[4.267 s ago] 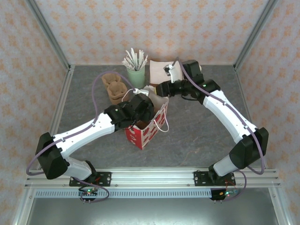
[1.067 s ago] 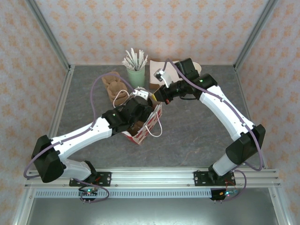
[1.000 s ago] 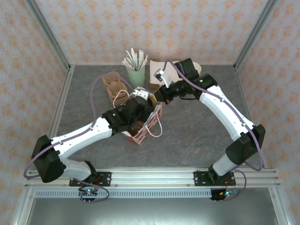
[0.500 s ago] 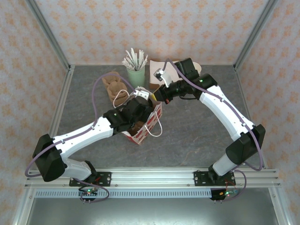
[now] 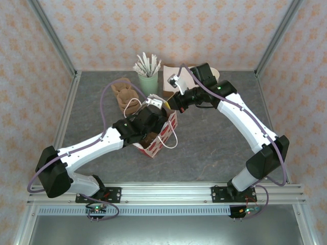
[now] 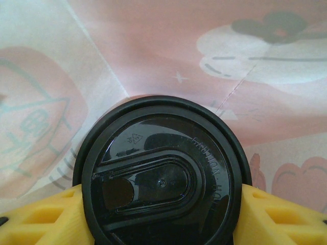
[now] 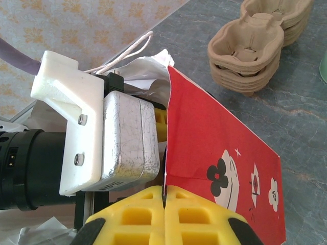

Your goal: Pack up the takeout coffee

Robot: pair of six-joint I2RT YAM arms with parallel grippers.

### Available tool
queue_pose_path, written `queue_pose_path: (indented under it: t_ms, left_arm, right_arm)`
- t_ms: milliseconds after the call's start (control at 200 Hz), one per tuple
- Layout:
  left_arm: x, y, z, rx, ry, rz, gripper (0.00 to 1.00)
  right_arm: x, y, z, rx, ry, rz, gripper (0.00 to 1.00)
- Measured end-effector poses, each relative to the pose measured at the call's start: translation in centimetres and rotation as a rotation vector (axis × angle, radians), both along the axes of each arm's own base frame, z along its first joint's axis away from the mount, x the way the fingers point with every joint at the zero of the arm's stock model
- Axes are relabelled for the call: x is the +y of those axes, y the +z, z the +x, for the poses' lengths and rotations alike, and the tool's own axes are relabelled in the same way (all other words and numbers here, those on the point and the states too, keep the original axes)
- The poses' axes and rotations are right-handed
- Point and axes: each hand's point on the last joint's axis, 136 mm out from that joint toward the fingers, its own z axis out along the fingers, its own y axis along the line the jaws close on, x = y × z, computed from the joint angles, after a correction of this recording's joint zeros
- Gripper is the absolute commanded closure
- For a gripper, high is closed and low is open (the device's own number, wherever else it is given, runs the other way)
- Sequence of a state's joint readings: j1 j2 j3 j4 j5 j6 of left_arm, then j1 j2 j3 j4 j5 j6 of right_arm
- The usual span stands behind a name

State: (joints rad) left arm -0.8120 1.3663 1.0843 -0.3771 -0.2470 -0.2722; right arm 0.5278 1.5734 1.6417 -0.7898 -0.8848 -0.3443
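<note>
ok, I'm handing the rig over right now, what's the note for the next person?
Left tool: closed on the takeout coffee, down inside the bag.
Right tool: shut, pinching the bag's red wall at its top edge.
Done: coffee is inside the bag's mouth.
Left: set it down upright, release, withdraw both arms. Whether it rests on the bottom yet can't be seen.

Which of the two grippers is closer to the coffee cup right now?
Left. The left gripper clasps the takeout coffee inside the red-and-white bag; the right gripper pinches the bag's rim, just outside.
</note>
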Motion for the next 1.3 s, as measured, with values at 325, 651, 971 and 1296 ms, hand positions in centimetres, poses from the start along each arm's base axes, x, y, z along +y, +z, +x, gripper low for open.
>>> queue_pose_path:
  t_ms: [325, 651, 971, 1296]
  left_arm:
    - [-0.4, 0.5, -0.5, -0.003, -0.010, -0.026, 0.40]
    - [0.0, -0.4, -0.9, 0.013, -0.006, -0.002, 0.40]
    - [0.7, -0.8, -0.9, 0.016, 0.022, 0.026, 0.41]
    - [1.1, -0.7, -0.8, 0.006, 0.045, 0.032, 0.40]
  right_arm:
    - [0.1, 0.2, 0.2, -0.014, -0.001, 0.006, 1.00]
    - [0.2, 0.3, 0.3, -0.021, -0.001, 0.007, 1.00]
    - [0.2, 0.2, 0.2, -0.019, 0.001, 0.006, 1.00]
    - [0.2, -0.2, 0.1, -0.011, 0.001, 0.002, 1.00]
